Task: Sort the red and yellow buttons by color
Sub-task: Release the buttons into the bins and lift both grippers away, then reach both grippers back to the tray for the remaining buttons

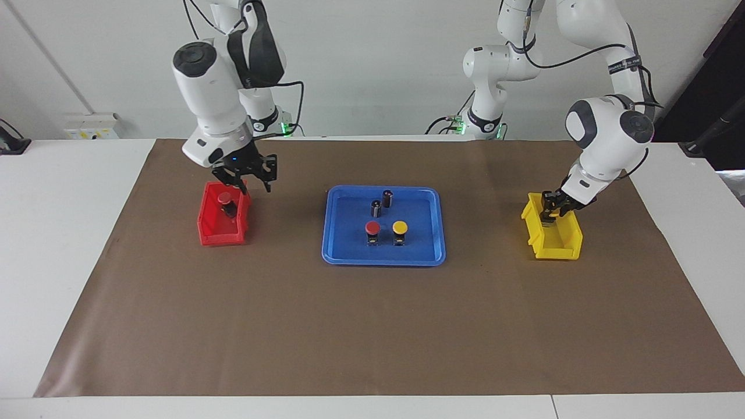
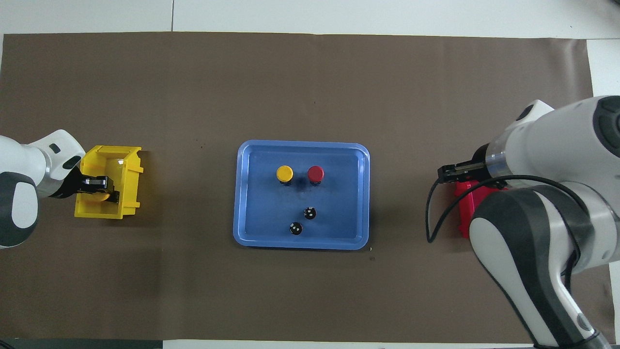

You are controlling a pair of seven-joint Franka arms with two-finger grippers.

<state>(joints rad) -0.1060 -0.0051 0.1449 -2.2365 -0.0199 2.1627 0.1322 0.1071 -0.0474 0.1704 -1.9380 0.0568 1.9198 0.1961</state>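
Observation:
A red button (image 1: 372, 227) (image 2: 316, 173) and a yellow button (image 1: 399, 226) (image 2: 285, 173) stand side by side in the blue tray (image 1: 332, 256) (image 2: 240, 194). Another red button (image 1: 224, 199) lies in the red bin (image 1: 215, 238) (image 2: 464, 213). My right gripper (image 1: 254, 181) (image 2: 445, 173) is open and empty, raised over the red bin's edge on the tray's side. My left gripper (image 1: 550, 208) (image 2: 102, 188) is down in the yellow bin (image 1: 559, 250) (image 2: 128, 169), with a yellow button's cap (image 2: 99, 197) showing at it.
Two dark capless cylinders (image 1: 376, 208) (image 1: 387, 198) (image 2: 310, 212) (image 2: 296, 228) stand in the tray, nearer to the robots than the buttons. A brown mat (image 1: 372, 326) covers the table. The right arm hides most of the red bin in the overhead view.

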